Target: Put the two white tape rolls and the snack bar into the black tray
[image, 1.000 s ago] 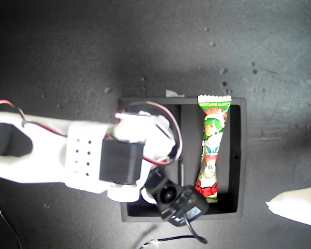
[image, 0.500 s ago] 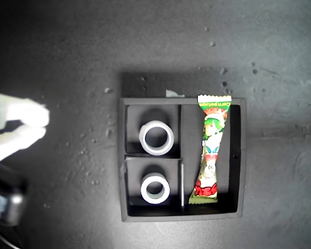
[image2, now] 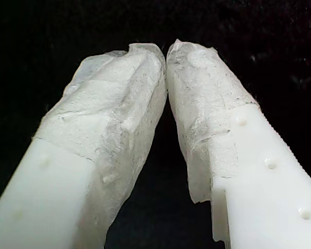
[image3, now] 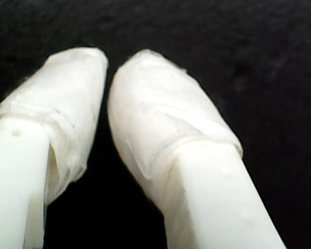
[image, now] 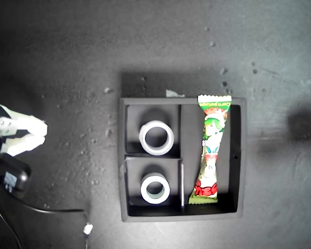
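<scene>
First hand (image2: 166, 54) and second hand (image3: 108, 65) are seen closed, empty.
In the black tray (image: 238, 155), one white tape roll (image: 156, 138) and another (image: 155, 188) are each held in a small compartment, the snack bar (image: 210, 150) in the long one.

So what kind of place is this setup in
Probably a lab or hobby robotics bench, not a home: a dark speckled work surface seen from overhead, a black tray sorted with tape rolls and a snack bar, and an arm at the exterior view's left.
</scene>
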You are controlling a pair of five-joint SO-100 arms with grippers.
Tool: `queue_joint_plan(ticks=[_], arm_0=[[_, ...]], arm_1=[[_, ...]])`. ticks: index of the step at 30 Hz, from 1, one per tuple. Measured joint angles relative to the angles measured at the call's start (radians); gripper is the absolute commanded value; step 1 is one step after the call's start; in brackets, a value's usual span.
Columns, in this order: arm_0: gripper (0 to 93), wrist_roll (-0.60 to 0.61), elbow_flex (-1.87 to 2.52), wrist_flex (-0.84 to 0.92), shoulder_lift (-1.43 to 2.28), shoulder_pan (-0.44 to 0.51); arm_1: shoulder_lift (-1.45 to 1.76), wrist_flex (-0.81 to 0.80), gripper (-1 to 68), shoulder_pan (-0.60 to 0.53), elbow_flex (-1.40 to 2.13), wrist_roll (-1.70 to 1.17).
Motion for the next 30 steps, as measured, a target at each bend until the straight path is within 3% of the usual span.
queue_joint_plan(ticks=[4, 14, 22, 30], arm_0=[[0.0, 0.002, 0.092, -0.048, 0.000, 0.017], [0.2, 0.025, 0.112, -0.064, 0.000, 0.011], [4.1, -0.207, 0.112, 0.126, 0.000, -0.038], [4.1, -0.103, 0.112, 0.126, 0.000, -0.037]], arm_1=[[0.006, -0.095, -0.7, 0.000, 0.097, 0.002], [0.008, -0.002, 0.0, 0.012, 0.127, 0.002], [0.008, 0.144, 0.0, 0.054, 0.129, 0.002], [0.008, 0.146, 0.0, 0.089, 0.129, 0.002]])
